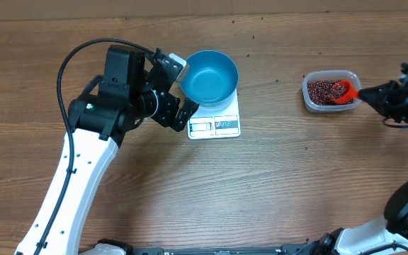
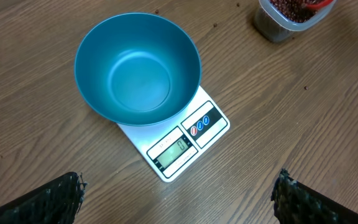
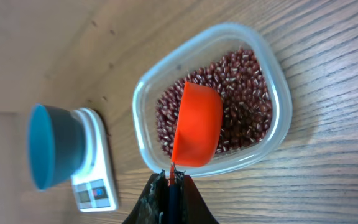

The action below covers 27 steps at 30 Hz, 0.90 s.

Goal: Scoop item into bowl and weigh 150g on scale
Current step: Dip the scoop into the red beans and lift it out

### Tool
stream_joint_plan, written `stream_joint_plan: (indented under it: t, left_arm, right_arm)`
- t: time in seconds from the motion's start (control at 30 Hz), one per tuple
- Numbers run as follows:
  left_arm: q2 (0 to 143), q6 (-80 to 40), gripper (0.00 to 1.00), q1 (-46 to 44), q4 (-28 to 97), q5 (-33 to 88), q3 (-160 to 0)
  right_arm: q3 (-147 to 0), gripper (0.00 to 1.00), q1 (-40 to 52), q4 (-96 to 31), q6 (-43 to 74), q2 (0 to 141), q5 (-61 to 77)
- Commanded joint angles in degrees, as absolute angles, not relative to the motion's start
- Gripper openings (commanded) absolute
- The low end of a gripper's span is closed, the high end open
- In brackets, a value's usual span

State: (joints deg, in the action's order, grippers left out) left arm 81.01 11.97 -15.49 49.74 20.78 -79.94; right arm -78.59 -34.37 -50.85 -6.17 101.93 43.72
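The round light-blue bowl (image 2: 137, 70) sat empty on the flat white rectangular kitchen scale (image 2: 185, 146), ahead of the left fingers (image 2: 51, 202). These stood wide apart and held nothing, and the bowl was well clear of both tips. The clear rounded-rectangular plastic tub (image 3: 278, 93) lay just ahead of the right fingers (image 3: 157, 202) and held a loose heap of small dark red-brown beans (image 3: 247, 99). The right fingers were clamped together on the thin handle of an orange-red plastic scoop (image 3: 197, 124), whose cup rested over the beans inside the tub. Whether it carried any beans could not be told. Everything stood on a brown wooden counter (image 1: 261, 191). A few dark specks dotted its grain beyond the bowl.
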Motion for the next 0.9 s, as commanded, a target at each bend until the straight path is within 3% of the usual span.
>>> stream_joint_plan:
  t: [0.0,0.47,0.7,0.87]
  left_arm:
    - [80.6,11.1,0.99,-15.3,49.5,20.4,-81.3]
    - [80.6,11.1,1.00,-15.4,49.5,20.4,-81.3]
    - [80.6,11.1,1.00,-15.3,49.5,20.4,-81.3]
    - [80.6,11.1,1.00,-15.3,49.5,20.4,-81.3]
  right_arm:
    - [-79.5,0.04,-36.6,-51.0,-5.9,102.4,52.5]
    - [-79.5,0.04,-35.7,-53.6,-9.6,102.3,72.2]
    - [-79.5,0.04,-26.4,-52.5,-8.9,102.3,73.0]
    - [-79.5,0.04,-18.3,-45.0,-2.2,102.3,72.9]
